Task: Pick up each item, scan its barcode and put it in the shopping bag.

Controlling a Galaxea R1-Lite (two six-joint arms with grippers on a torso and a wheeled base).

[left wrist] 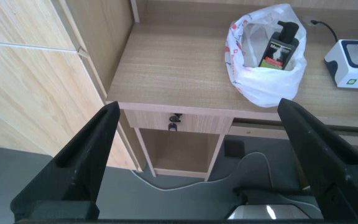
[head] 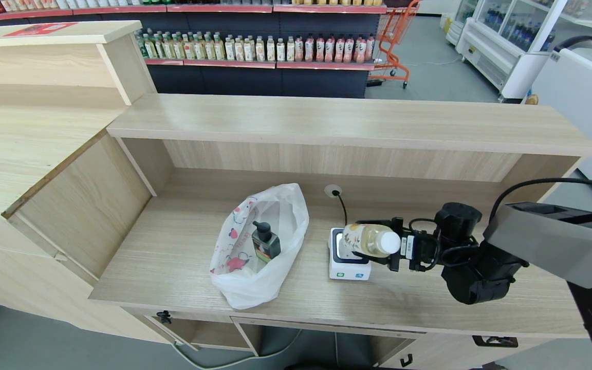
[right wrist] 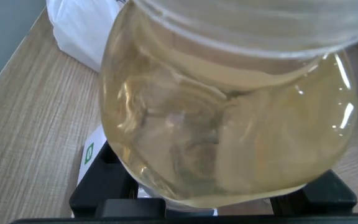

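My right gripper [head: 378,241] is shut on a pale drink bottle [head: 370,240] with a white cap, holding it on its side just above the white barcode scanner [head: 348,267]. Seen from the right wrist, the bottle [right wrist: 229,118] looms close, with a corner of the scanner [right wrist: 92,163] under it. The white shopping bag [head: 257,246] stands open on the counter left of the scanner, a dark pump bottle [head: 265,241] inside it. My left gripper [left wrist: 197,162] hangs open higher than the counter top, well away from the bag [left wrist: 266,56] and the pump bottle [left wrist: 279,46].
The wooden counter [head: 162,267] has a raised ledge [head: 347,121] behind it and a tall side unit [head: 34,103] on the left. A black cable [head: 340,203] runs from a hole in the counter to the scanner. A drawer lock [left wrist: 174,121] sits under the counter edge.
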